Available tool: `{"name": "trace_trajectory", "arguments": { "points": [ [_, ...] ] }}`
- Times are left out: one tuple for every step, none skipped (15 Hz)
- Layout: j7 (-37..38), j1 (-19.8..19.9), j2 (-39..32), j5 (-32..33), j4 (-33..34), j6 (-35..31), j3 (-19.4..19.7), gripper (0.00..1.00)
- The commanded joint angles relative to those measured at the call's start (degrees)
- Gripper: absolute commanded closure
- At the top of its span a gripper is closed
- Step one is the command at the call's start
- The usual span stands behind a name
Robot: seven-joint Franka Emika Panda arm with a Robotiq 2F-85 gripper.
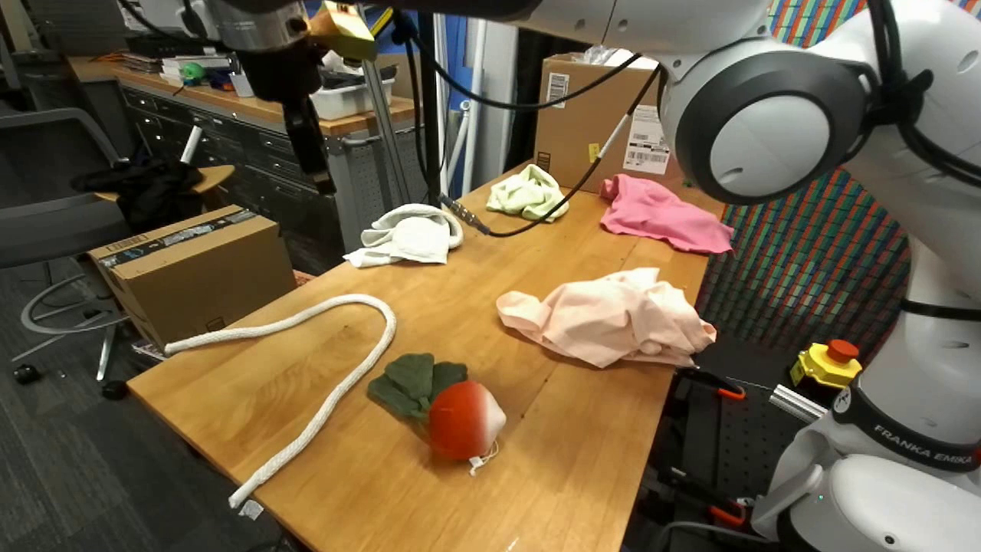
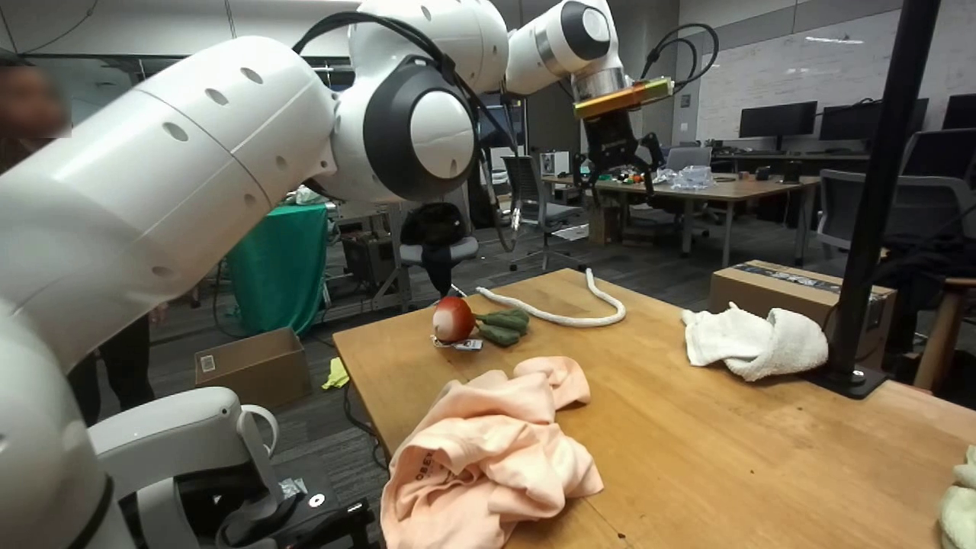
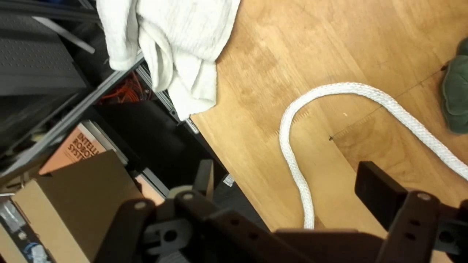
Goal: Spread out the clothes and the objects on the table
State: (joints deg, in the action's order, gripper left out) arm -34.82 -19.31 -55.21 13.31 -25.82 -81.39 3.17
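A crumpled peach shirt point(image 1: 613, 318) point(image 2: 496, 450) lies on the wooden table point(image 1: 552, 429). A pink cloth point(image 1: 663, 213) and a pale green cloth point(image 1: 527, 193) lie at its far end. A white cloth point(image 1: 410, 236) point(image 2: 751, 343) point(image 3: 190, 36) lies bunched at the table's edge, partly over it in the wrist view. A red-and-white plush radish point(image 1: 460, 422) point(image 2: 454, 319) with green leaves lies beside a curved white rope point(image 1: 337, 399) point(image 2: 564, 316) point(image 3: 340, 87). My gripper point(image 1: 326, 184) point(image 2: 619, 187) point(image 3: 289, 175) is open and empty, high above the rope's side of the table.
A black post point(image 2: 869, 191) stands at the table edge by the white cloth. Cardboard boxes stand on the floor point(image 1: 199, 268) and behind the far end point(image 1: 605, 123). A black cable point(image 1: 536, 222) hangs from the arm over the table.
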Motion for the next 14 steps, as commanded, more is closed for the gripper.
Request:
{"name": "trace_trajectory", "arguments": {
  "points": [
    [10.6, -0.2, 4.7, 0.3, -0.8, 4.1, 0.0, 0.00],
    [13.6, -0.1, 5.5, 0.0, -0.7, 4.6, -0.1, 0.00],
    [16.5, -0.1, 6.1, -0.1, -0.6, 4.8, -0.1, 0.00],
    [19.4, -0.1, 6.7, 0.0, -0.5, 4.9, 0.1, 0.00],
    [22.1, 0.0, 7.0, -0.1, -0.2, 4.2, 0.0, 0.00],
    [24.8, 0.0, 7.3, 0.0, 0.0, 3.6, 0.2, 0.00],
    [27.1, -0.1, 7.3, 0.7, 0.0, 2.4, 0.7, 0.00],
    [29.5, 0.0, 7.5, 0.6, 0.0, 1.3, 0.8, 0.00],
    [31.7, -0.1, 7.5, 0.9, 0.0, 0.3, 1.2, 0.00],
    [27.7, 0.2, 7.4, 0.3, -0.9, 1.7, 0.2, 0.00],
    [29.3, 0.2, 7.4, 0.3, -0.9, 1.1, 0.4, 0.00],
    [30.0, 0.2, 7.4, 0.3, -0.8, 0.8, 0.5, 0.00],
    [30.4, 0.2, 7.4, 0.3, -0.8, 0.7, 0.6, 0.00],
    [30.7, 0.2, 7.4, 0.3, -0.8, 0.7, 0.6, 0.00]
  ]
}}
